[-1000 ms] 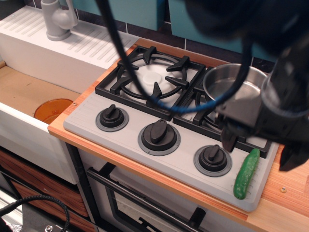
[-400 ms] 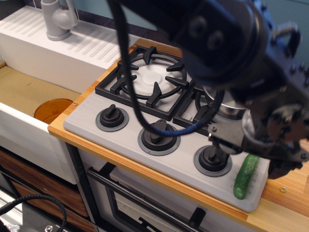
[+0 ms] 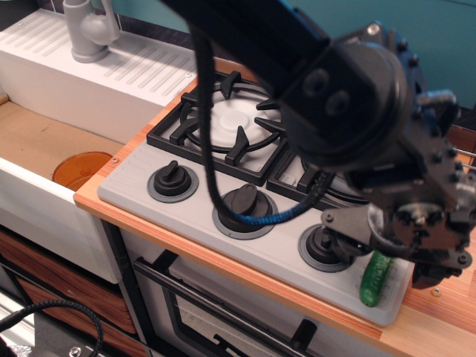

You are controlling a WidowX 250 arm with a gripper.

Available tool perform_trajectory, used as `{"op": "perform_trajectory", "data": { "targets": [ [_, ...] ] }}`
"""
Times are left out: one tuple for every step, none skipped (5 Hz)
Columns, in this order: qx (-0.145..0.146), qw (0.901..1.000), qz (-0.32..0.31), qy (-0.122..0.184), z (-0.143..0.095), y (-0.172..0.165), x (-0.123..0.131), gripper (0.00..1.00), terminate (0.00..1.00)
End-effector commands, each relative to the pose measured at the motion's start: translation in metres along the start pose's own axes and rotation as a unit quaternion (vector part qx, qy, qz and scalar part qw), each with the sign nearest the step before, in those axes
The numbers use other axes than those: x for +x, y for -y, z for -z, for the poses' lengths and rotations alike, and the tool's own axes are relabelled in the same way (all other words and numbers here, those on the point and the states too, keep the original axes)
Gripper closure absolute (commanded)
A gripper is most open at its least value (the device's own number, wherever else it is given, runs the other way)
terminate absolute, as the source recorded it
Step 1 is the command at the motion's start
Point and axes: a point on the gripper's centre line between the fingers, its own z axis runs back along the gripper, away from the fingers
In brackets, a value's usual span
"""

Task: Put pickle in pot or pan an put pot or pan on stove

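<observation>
**Claw low over the pickle at the stove's front corner**

The claw (image 3: 398, 256) sits right above the upper end of the pickle (image 3: 375, 280). Its fingers show, standing wide open on either side of the pickle, but I cannot tell whether they touch the pickle; only the pickle's lower part shows beneath the claw.

The pickle lies lengthwise on the grey stove (image 3: 193, 212), close to that corner. Just below the claw the stove's front edge ends, then a narrow strip of wooden worktop (image 3: 439, 312), then the drop to the oven front. To the claw's right lies the stove's side edge and more bare worktop. To its left the nearest knob (image 3: 325, 244) is just beside the pickle, leaving little room on that side. Further left stand two more knobs, well apart from the claw. Behind the claw the arm covers the far burner, and the pan cannot be seen. The other burner (image 3: 230, 123), up and left, lies open under its grate. Far left, past the worktop's edge, is the sink (image 3: 44, 141) with an orange disc (image 3: 80, 169) in it.

Against the picture a second ago, the arm has come down and forward, now masking the pan that then stood in plain sight on the far burner. The pickle has not moved.
</observation>
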Motion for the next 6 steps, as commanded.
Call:
{"op": "perform_trajectory", "data": {
  "targets": [
    [0.005, 0.9998, -0.020, 0.002, -0.001, 0.010, -0.003, 1.00, 0.00],
    [0.006, 0.9996, -0.026, -0.006, -0.008, 0.014, -0.004, 1.00, 0.00],
    [0.009, 0.9994, -0.029, -0.014, -0.018, 0.018, -0.001, 1.00, 0.00],
    [0.020, 0.9990, -0.028, -0.029, -0.042, 0.019, 0.008, 1.00, 0.00],
    [0.028, 0.9979, -0.016, -0.057, -0.063, 0.019, 0.020, 1.00, 0.00],
    [0.036, 0.9967, -0.016, -0.070, -0.078, 0.022, 0.036, 1.00, 0.00]
  ]
}}
